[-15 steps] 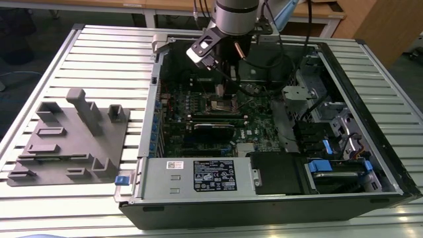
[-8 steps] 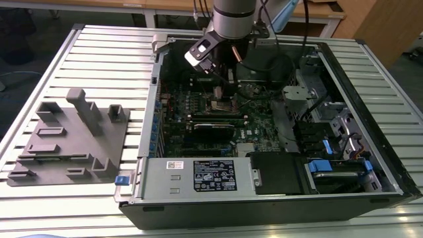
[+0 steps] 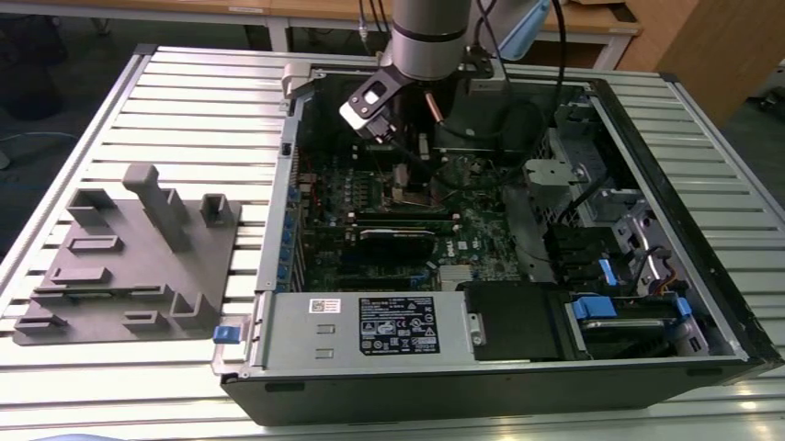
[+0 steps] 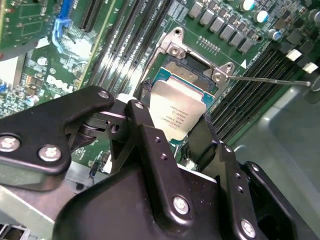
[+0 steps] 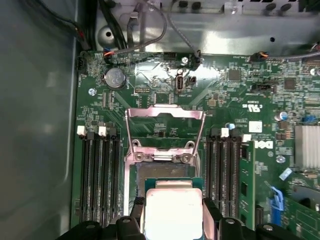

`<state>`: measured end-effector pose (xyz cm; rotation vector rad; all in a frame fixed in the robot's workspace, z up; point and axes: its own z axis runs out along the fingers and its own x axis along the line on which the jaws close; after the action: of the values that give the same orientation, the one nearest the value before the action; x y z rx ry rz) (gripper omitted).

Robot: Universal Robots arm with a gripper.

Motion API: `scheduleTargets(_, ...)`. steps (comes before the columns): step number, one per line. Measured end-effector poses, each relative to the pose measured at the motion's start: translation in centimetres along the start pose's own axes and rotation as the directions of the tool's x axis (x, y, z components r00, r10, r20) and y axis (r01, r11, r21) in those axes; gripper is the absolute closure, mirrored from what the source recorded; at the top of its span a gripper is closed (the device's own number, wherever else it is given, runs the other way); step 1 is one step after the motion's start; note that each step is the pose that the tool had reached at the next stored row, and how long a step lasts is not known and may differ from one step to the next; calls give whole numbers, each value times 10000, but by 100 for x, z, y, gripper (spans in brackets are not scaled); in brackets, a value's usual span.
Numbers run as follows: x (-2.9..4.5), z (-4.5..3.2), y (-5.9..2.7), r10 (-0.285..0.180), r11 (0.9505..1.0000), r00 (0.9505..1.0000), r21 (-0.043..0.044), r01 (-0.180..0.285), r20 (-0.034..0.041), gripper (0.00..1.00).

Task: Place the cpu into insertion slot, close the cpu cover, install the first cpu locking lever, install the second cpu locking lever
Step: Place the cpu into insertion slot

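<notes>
cpu (image 5: 172,212): light, rigid, likely fragile; hold by edges.
jaws: pinching cpu's opposite edges above insertion slot (image 5: 152,172).

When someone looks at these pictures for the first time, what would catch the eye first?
The silver cpu stands out first, clamped in the black tool just over the insertion slot, in both wrist views. Beside the slot the cpu cover stands folded open above the green motherboard. In the exterior view the arm reaches down into an open computer case.
</notes>
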<state>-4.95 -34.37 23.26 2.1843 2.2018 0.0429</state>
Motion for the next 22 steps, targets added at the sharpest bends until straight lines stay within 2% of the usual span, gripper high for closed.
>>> scheduleTargets(1, 1, 8, 0, 4, 10000, 10000, -2, -4, -80, 46)
scheduleTargets(3, 2, 24, -1, 7, 10000, 9999, -4, -7, -106, 46)
scheduleTargets(13, 9, 197, -8, 5, 10000, 9999, -3, -5, -108, 46)
scheduleTargets(22, 9, 264, -5, 29, 10000, 9999, -2, -29, -105, 46)
